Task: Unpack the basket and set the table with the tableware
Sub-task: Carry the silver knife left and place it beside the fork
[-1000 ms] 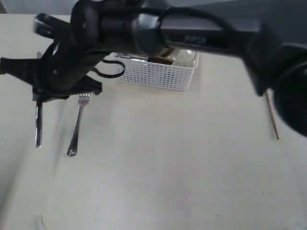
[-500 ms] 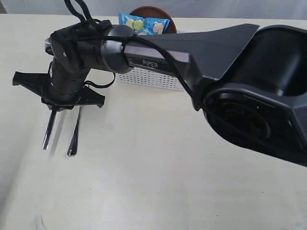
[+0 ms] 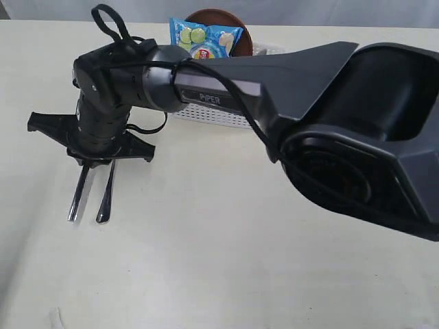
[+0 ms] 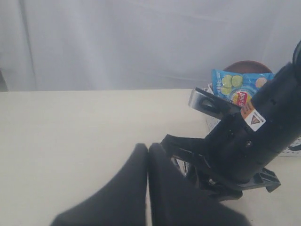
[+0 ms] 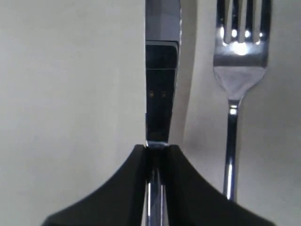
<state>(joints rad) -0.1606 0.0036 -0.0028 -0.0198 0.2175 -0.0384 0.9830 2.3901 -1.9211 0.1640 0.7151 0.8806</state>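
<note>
The pale cream flat surface (image 3: 206,267) bore a white perforated plastic basket (image 3: 212,118), a steel fork (image 3: 105,205) and, just beside it, a steel knife (image 3: 77,202), seemingly touching down.

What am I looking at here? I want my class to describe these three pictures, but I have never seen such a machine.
It is a robot with two black jointed arms, each ending in a grasping end effector. One picture looks from outside; the other two come from cameras on the wrists. The right end effector is shut on a steel knife, beside a fork on the pale table. The left end effector is shut and empty. Behind stands a white basket holding a blue chip bag and a brown plate.
</note>
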